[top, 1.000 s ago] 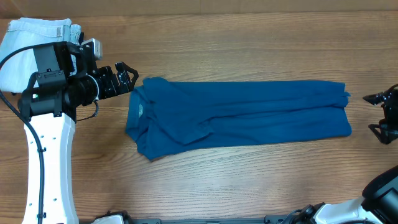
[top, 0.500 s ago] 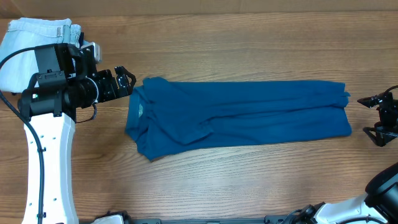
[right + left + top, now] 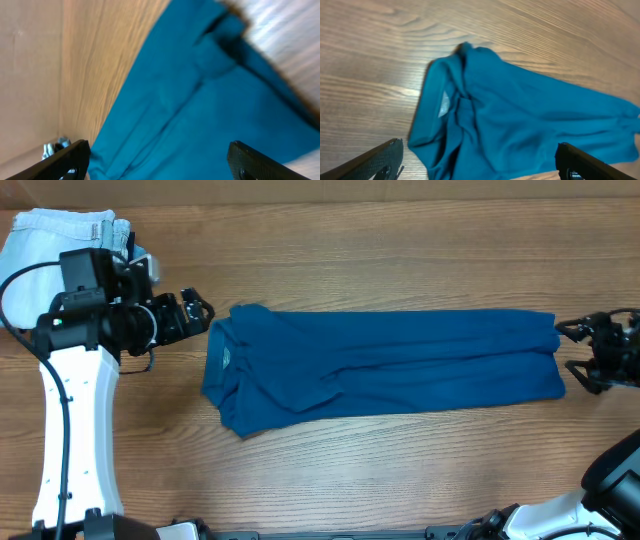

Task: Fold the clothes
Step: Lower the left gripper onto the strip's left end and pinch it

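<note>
— Beside the collar of the polo shirt (image 3: pixel 380 365), the left gripper (image 3: pixel 203 307)?
— Wide open, empty. So is the right gripper (image 3: pixel 566 348), at the hem end. Shirt lies in a long band across the table (image 3: pixel 350 475).

Overhead looks straight down; both wrist views closely share the shirt (image 3: pixel 380 365).

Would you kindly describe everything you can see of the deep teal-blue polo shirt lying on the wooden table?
The deep teal-blue polo shirt looks like soft knit fabric. It lies flat on the wooden table, folded lengthwise into a long, creased band. Its collar, with a pale label inside, forms the end toward the left gripper; the opposite end lies by the right gripper. Neither grips it.
</note>
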### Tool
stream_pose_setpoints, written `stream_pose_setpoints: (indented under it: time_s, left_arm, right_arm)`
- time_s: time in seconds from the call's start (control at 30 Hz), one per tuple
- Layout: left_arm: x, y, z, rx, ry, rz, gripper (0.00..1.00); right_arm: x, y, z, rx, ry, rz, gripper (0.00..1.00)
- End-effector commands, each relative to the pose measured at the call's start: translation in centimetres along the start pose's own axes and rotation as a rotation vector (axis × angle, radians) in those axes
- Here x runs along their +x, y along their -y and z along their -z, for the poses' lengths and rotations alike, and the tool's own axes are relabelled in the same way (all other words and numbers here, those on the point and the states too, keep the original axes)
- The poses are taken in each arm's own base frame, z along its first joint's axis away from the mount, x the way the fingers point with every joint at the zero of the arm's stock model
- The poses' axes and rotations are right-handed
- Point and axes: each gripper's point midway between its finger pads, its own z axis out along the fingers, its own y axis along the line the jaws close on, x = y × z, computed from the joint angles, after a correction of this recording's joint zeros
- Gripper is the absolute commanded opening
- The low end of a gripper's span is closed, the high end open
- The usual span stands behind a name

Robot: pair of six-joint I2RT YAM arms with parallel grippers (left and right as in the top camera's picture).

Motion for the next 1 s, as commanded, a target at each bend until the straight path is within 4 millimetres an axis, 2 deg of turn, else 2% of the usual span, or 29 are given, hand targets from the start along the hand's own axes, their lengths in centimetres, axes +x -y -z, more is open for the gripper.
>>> stream_pose_setpoints:
  time_s: [0.0,0.07,0.17,0.37,0.67,0.97]
  left_arm:
    - [0.6,-2.4,-2.0,0.059,-0.069,0.138,1.00]
    - [1.6,-3.0,-3.5,0.159,-0.122,0.155,1.00]
    - [2.7,-2.6,-5.0,0.346,-0.177,0.157,1.00]
    - [4.8,-3.1,-7.9,0.466,-0.257,0.086,1.00]
    - [7.1,-5.5,-10.8,0.477,-0.326,0.089,1.00]
    - [9.1,-8.4,-13.1,0.403,-0.408,0.136,1.00]
  right_arm:
    - [0.3,-0.7,-0.4,-0.030,-0.013,0.028,0.91]
    - [0.2,-0.8,-0.3,-0.031,-0.009,0.030,0.91]
    - [-0.1,-0.5,-0.1,-0.031,0.002,0.016,0.91]
    - [-0.6,-0.5,0.1,-0.038,0.021,-0.010,0.92]
    - [-0.7,-0.5,0.1,-0.038,0.023,-0.008,0.92]
    - [-0.7,-0.5,0.1,-0.039,0.024,-0.007,0.92]
